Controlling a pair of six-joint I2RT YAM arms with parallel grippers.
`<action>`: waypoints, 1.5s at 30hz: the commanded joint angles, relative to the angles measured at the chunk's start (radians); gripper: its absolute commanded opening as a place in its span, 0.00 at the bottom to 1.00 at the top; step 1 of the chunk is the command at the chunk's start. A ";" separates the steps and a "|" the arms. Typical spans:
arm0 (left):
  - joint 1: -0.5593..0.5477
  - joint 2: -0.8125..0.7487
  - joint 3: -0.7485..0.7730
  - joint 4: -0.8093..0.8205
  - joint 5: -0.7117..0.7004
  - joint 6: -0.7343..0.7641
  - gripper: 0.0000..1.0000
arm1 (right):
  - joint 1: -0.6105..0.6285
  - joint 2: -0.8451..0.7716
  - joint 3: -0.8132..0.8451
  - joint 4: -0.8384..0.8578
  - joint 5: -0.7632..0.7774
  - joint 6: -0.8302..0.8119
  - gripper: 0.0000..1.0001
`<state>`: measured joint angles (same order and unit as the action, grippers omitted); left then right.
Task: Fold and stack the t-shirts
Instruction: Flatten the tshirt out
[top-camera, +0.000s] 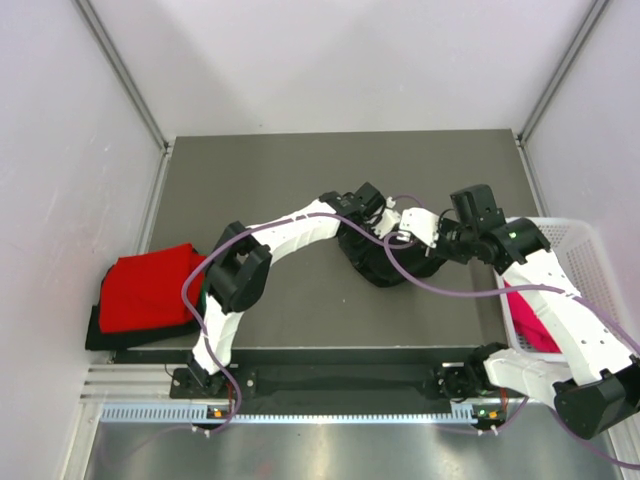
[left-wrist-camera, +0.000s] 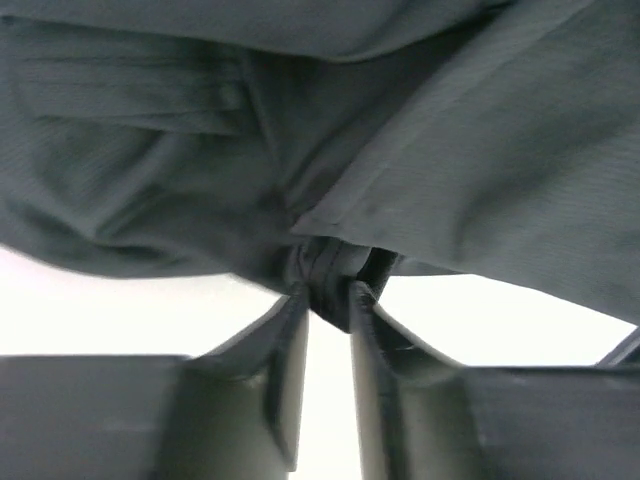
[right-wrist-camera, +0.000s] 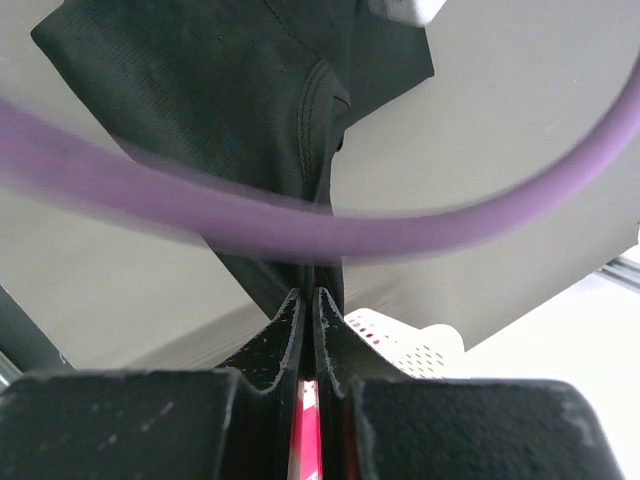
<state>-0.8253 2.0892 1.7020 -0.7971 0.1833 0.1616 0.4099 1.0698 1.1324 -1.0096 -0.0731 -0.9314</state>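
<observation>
The left end effector (left-wrist-camera: 327, 292) fills the bottom of its own wrist view, its two fingers drawn narrow on a bunched fold of the black t-shirt (left-wrist-camera: 450, 150), which drapes away above them. The right end effector (right-wrist-camera: 308, 297) is likewise pinched almost closed on a thin edge of the same cloth, near a stitched hem, with a purple cable (right-wrist-camera: 400, 235) looping across in front. Seen from above, the shirt hangs crumpled between the two arms over the middle of the worktop (top-camera: 300, 180); holding it at two separate spots probably serves to draw it open and lay it flat before folding. At the left edge a folded red t-shirt (top-camera: 145, 290) lies on top of a darker layer, seemingly the finished stack. On the right, a magenta-pink t-shirt (top-camera: 530, 325) waits in the white mesh basket (top-camera: 575, 240), so the job looks roughly half done
</observation>
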 joint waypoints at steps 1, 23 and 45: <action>0.002 -0.012 0.031 -0.016 -0.071 0.009 0.00 | -0.011 -0.014 0.003 0.040 -0.002 0.006 0.00; 0.394 -0.596 0.023 -0.053 -0.241 0.076 0.00 | -0.123 0.108 0.278 0.321 0.185 0.086 0.00; 0.327 -0.359 -0.096 0.021 0.076 0.128 0.59 | -0.123 0.105 -0.172 0.243 0.007 0.215 0.00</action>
<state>-0.4496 1.6081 1.5509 -0.8410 0.1673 0.2871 0.2981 1.1687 0.9867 -0.7700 -0.0238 -0.7704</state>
